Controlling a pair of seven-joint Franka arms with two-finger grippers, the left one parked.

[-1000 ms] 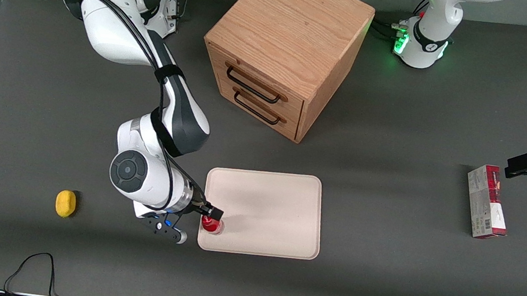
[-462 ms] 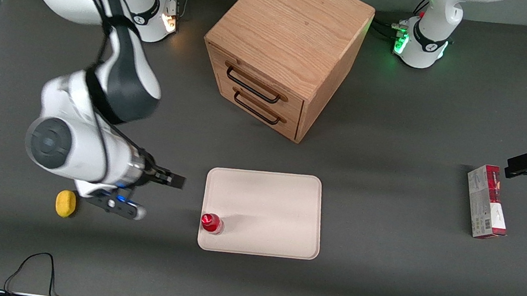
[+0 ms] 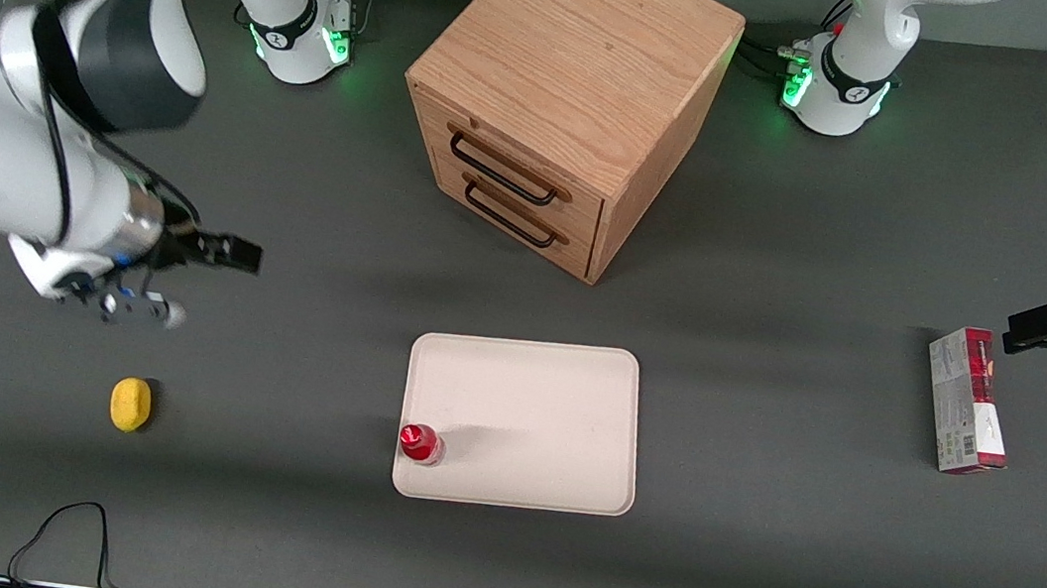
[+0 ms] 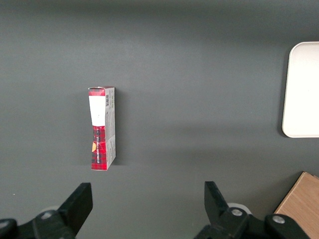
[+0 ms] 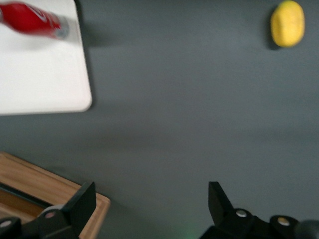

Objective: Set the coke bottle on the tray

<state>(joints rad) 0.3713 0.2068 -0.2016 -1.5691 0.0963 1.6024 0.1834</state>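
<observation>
Coke bottle [image 3: 420,443] stands upright on the tray [image 3: 540,406], in the tray corner nearest the front camera on the working arm's side, lower middle of the front frame. Gripper [image 3: 234,253] is at the left of the front frame, raised above bare table [image 3: 750,562], well apart from the bottle and farther from the front camera than it; nothing is between its fingers, which are spread wide in the right wrist view [image 5: 149,209]. Bottle appearance: red cap seen from above in the front view, a trace of clear base showing beside it; in the right wrist view the bottle [image 5: 32,20] shows as a slim red body with a white mark on it and a pale, clear end (somewhat blurred, so the script cannot be read). Tray is cream-white, rectangular with rounded corners and a low rim, far larger than the bottle; one rounded corner [image 5: 50,79] shows in the wrist view. A yellow lemon-like object [image 3: 130,404] lies on the table toward the working arm's end, nearer the front camera than the gripper and about level with the bottle. Wooden two-drawer cabinet [image 3: 567,100] sits at upper centre of the front frame, farther from the camera than the tray. A red-and-white carton [image 3: 967,400] lies toward the parked arm's end.
</observation>
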